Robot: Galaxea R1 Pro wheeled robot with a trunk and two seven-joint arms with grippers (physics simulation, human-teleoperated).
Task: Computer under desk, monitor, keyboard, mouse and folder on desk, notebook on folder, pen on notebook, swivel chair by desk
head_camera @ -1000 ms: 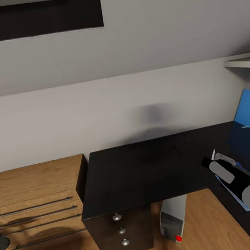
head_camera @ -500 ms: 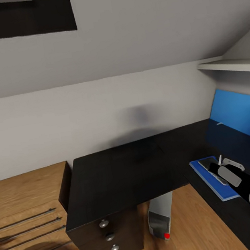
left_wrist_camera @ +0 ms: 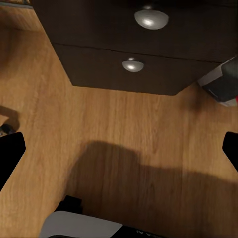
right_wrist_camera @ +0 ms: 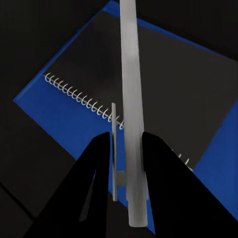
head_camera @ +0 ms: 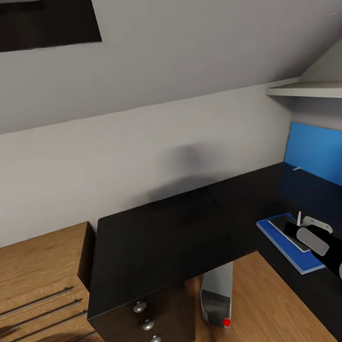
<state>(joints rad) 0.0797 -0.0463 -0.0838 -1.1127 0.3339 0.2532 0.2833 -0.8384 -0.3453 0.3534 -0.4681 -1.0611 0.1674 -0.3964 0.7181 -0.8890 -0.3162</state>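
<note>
At lower right of the head view, the right gripper [head_camera: 301, 222] hangs above the stack on the black desk [head_camera: 165, 238], its two dark fingers [right_wrist_camera: 94, 168] clenched on the pen [right_wrist_camera: 130, 99]. Right wrist view: pen's long axis runs straight out along the finger line, pale grey, clip alongside; directly past its tip lies the dark spiral-bound notebook [right_wrist_camera: 163, 89], which sits on the blue folder [right_wrist_camera: 44, 104]. So the target is straight below the gripper, not off to one side; the pen's axis crosses the spiral binding at an angle. Whether the pen tip touches the cover: cannot tell. Right arm is the only one near the stack. Left gripper [left_wrist_camera: 119, 148] points at the wood floor [left_wrist_camera: 124, 129] near the desk's drawer unit [head_camera: 146, 322], fingertips spread wide at the frame edges, nothing between them. Judgement: remaining move is a short lowering and release so the pen rests flat on the notebook; a round pen may roll off the cover. Surroundings: L-shaped desk top bare at centre, computer tower [head_camera: 216, 294] standing under it, blue monitor [head_camera: 330, 158] at right edge, grey sloped wall [head_camera: 173, 53], wooden dresser [head_camera: 40, 287] at left.
</note>
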